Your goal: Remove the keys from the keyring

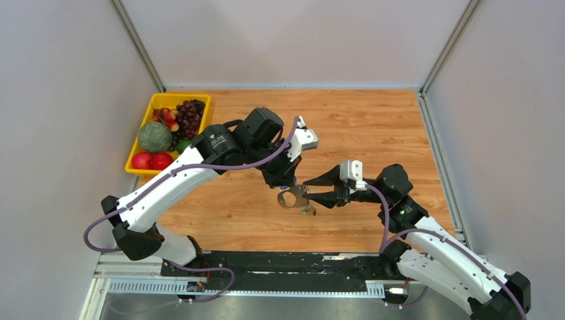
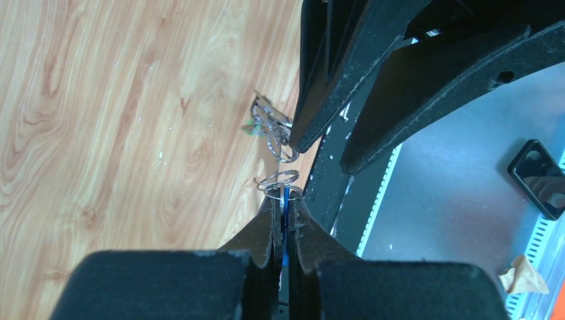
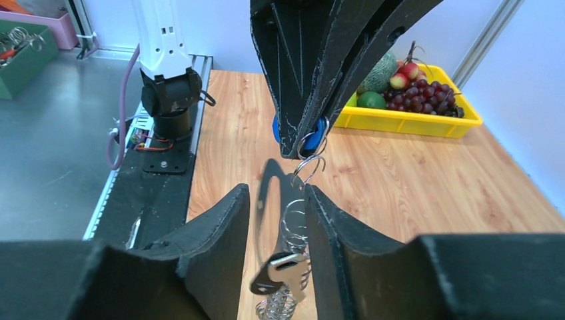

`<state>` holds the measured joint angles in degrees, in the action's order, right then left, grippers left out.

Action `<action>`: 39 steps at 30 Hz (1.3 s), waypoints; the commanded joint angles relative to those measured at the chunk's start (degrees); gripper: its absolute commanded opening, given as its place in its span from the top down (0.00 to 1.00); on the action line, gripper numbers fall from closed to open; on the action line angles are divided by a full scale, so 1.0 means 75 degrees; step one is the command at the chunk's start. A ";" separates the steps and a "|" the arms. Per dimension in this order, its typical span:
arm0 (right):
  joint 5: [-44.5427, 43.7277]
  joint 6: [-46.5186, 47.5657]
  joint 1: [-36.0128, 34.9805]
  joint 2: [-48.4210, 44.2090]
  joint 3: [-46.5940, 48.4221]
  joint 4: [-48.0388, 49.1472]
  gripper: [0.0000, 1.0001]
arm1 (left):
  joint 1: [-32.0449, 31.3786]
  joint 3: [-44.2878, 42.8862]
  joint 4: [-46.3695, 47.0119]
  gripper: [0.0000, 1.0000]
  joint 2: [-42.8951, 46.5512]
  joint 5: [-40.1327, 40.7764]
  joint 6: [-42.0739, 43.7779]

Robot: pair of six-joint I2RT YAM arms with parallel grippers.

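Observation:
The bunch hangs in the air above the wooden table. My left gripper [image 1: 288,183] [image 2: 285,200] is shut on a blue key [image 2: 285,223], seen as a blue head [image 3: 321,128] in the right wrist view. Small wire rings [image 2: 276,180] dangle below it, along with the grey oval keyring [image 1: 290,199] [image 3: 262,200] and a silver key [image 3: 288,270]. A green key [image 2: 250,128] shows at the far end. My right gripper [image 1: 308,191] [image 3: 278,190] stands open, one finger on each side of the keyring and rings, its right finger close beside the rings.
A yellow tray [image 1: 136,167] [image 3: 413,121] of fruit sits at the table's far left. The black base rail [image 1: 286,263] runs along the near edge. A phone [image 2: 538,177] lies on the metal bench in front of the table.

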<state>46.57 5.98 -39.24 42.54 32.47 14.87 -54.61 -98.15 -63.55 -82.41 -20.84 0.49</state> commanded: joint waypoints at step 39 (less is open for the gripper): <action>0.0188 0.0504 -0.0274 0.0641 0.0265 0.1075 0.80 | -0.0044 -0.0439 0.0377 1.00 -0.0016 -0.0474 -0.0022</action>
<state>46.81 9.56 -40.86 47.66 32.40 20.47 -54.68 -99.00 -63.20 -82.76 -23.09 0.38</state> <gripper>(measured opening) 0.170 0.021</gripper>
